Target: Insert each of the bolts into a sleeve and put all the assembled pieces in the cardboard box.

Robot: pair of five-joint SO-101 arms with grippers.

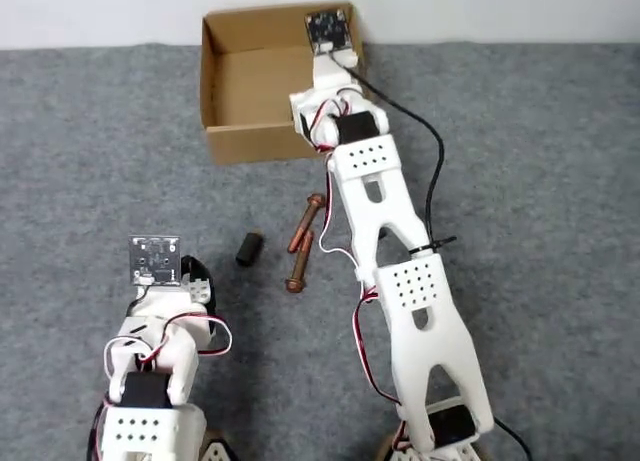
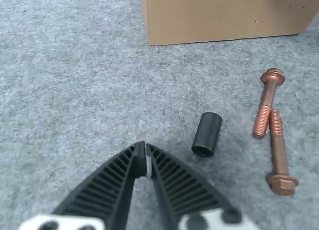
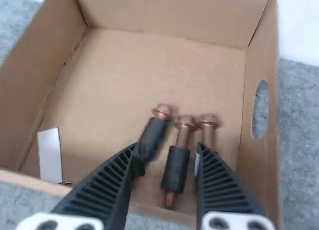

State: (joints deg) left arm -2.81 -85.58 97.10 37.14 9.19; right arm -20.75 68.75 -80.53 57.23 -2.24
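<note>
A cardboard box (image 1: 225,86) stands at the back of the table. My right gripper (image 1: 335,61) hangs over its right side. It is open (image 3: 167,150), and three bolts in black sleeves lie on the box floor: one (image 3: 154,132) by one finger, one (image 3: 178,165) between the fingers, and one (image 3: 208,125) partly hidden by the other finger. Out on the carpet lie a loose black sleeve (image 1: 249,249) (image 2: 207,134) and two copper bolts (image 1: 306,221) (image 1: 299,263) end to end (image 2: 266,103) (image 2: 278,152). My left gripper (image 1: 192,273) (image 2: 145,157) is shut and empty, short of the sleeve.
Grey carpet covers the table. The box wall (image 2: 224,15) rises beyond the sleeve and bolts. A white label (image 3: 50,155) sticks to the box floor near its front wall. The right arm's cable (image 1: 430,151) loops over the carpet to the right.
</note>
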